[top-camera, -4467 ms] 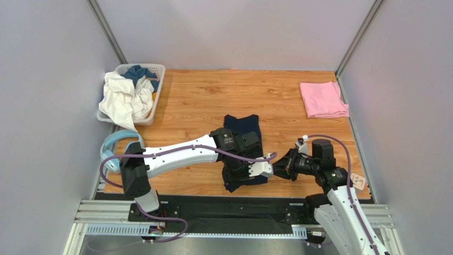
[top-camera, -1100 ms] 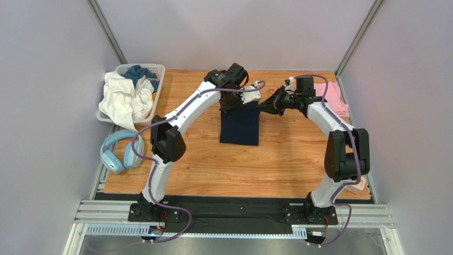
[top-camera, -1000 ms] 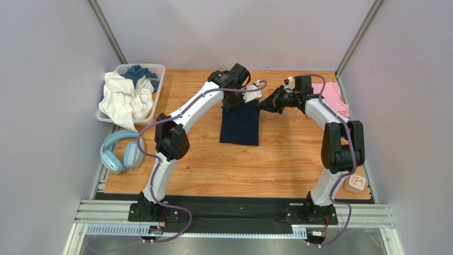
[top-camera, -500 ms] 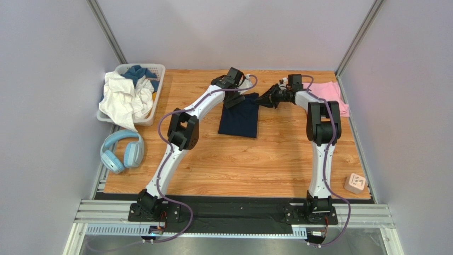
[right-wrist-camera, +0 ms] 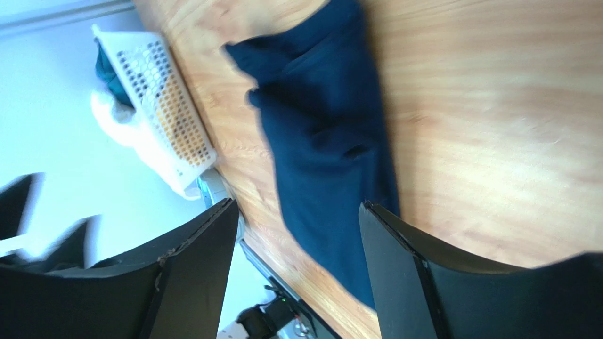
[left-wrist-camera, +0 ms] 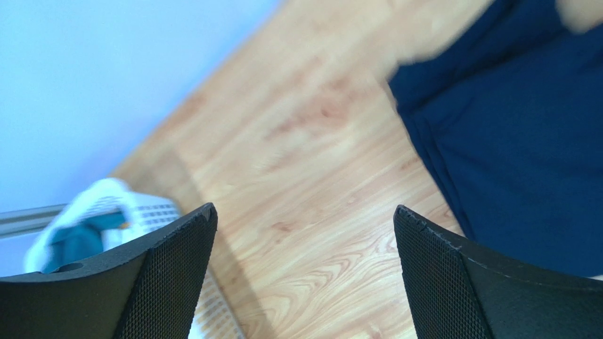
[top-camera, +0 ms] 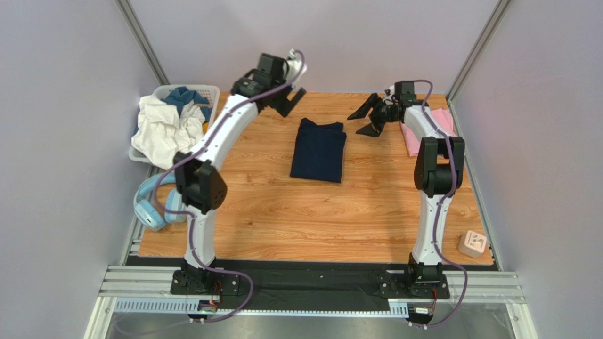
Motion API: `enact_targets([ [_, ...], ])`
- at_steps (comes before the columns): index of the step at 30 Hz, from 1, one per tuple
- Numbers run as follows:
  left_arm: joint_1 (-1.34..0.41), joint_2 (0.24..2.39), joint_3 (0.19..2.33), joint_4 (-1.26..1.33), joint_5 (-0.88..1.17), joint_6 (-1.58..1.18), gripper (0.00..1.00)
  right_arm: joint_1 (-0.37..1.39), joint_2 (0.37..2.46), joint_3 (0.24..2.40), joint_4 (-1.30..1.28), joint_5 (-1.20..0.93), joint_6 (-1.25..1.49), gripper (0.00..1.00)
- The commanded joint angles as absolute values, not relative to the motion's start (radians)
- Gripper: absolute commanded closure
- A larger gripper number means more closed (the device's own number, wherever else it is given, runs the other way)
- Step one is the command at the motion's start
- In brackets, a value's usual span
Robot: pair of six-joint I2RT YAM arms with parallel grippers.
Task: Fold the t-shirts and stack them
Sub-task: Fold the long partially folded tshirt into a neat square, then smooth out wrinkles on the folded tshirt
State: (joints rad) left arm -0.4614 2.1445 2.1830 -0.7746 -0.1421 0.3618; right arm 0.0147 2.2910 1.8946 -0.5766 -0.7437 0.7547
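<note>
The dark navy t-shirt (top-camera: 318,150) lies folded into a flat rectangle in the back middle of the wooden table; it also shows in both wrist views (left-wrist-camera: 517,155) (right-wrist-camera: 329,141). The light pink t-shirt (top-camera: 453,134) lies folded at the back right, partly hidden by the right arm. My left gripper (top-camera: 291,88) (left-wrist-camera: 303,215) hangs open above the table, behind and left of the navy shirt, with nothing between its fingers. My right gripper (top-camera: 359,121) (right-wrist-camera: 297,208) stands open just right of the navy shirt's far corner, empty.
A white basket (top-camera: 205,99) heaped with white and teal cloth stands at the back left. Light-blue headphones (top-camera: 159,205) lie at the table's left edge. A small tan block (top-camera: 472,244) sits at the front right corner. Grey walls close in three sides.
Both grippers opened and let go of the navy shirt's far edge. The left arm rose and swung back-left, the right drew off to the right. The shirt now lies flat.
</note>
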Motion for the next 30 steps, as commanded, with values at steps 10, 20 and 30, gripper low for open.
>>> enact_targets([
  [10, -0.255, 1.625, 2.039, -0.980, 0.402, 0.107, 0.00, 0.242, 2.331, 1.986, -0.482, -1.024, 0.682, 0.35],
  [20, -0.249, 1.516, 1.999, -1.084, 0.460, 0.129, 0.00, 0.236, 2.726, 2.198, -0.365, -1.109, 0.851, 0.39],
  [30, -0.242, 1.519, 1.999, -1.100, 0.520, 0.112, 0.00, 0.229, 2.435, 1.984, -0.356, -1.140, 0.733, 0.38],
])
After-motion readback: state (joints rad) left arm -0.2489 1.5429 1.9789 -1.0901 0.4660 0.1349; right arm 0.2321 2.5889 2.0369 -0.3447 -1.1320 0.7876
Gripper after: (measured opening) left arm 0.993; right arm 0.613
